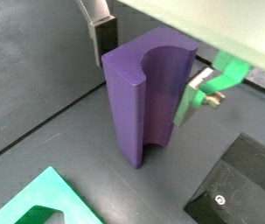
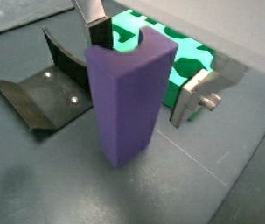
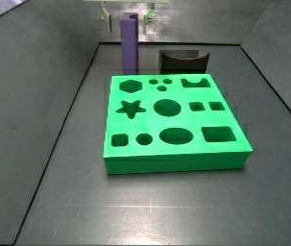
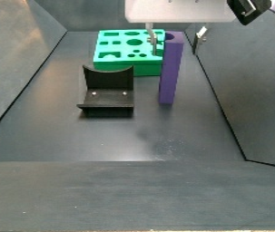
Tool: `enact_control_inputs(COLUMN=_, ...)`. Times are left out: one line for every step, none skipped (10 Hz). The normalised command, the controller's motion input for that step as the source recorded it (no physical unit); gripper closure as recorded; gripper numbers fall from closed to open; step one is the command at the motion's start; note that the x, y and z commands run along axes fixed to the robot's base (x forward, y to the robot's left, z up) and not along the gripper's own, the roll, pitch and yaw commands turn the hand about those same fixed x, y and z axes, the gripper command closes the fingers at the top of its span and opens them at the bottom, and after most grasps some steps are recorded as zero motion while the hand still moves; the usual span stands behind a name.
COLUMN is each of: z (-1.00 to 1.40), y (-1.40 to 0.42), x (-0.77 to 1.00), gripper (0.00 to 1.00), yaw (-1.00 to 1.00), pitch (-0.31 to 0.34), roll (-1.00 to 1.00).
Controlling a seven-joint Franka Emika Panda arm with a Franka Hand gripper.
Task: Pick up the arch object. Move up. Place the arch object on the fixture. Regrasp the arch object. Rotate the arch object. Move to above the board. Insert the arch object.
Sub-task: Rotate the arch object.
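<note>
Purple piece: arch object (image 4: pixel 170 70) stands upright on the floor, beside the fixture (image 4: pixel 105 89).
Gripper: gripper (image 2: pixel 146 66) at the arch object's top; fingers (image 1: pixel 101 35) flank it, contact unclear.
Advice: clamp squarely, lift straight.

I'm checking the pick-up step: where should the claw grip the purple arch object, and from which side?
Grip the arch object near its top end, coming from above: it stands upright on the floor, so its long flat sides face outward. The claw is already there, one finger beside its top.
</note>
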Motion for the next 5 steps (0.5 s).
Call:
enact_control_inputs(z=1.00, y=0.00, x=-0.01, gripper=0.00, yaw=0.01, pitch=-0.029, roll=0.13)
enact_control_inputs(z=0.96, y=-0.01, x=-0.04, gripper=0.00, yaw=0.01, pitch=0.019, roll=0.11)
enact_control_inputs(z=0.79, y=-0.01, x=-0.03, gripper=0.00, yaw=0.02, pitch=0.038, roll=0.08)
enact_control_inputs(z=0.54, y=-0.01, x=-0.01, gripper=0.00, yaw=0.02, pitch=0.050, roll=0.05)
enact_control_inputs(z=0.35, y=-0.01, x=0.01, gripper=0.00, yaw=0.02, pitch=0.065, roll=0.03)
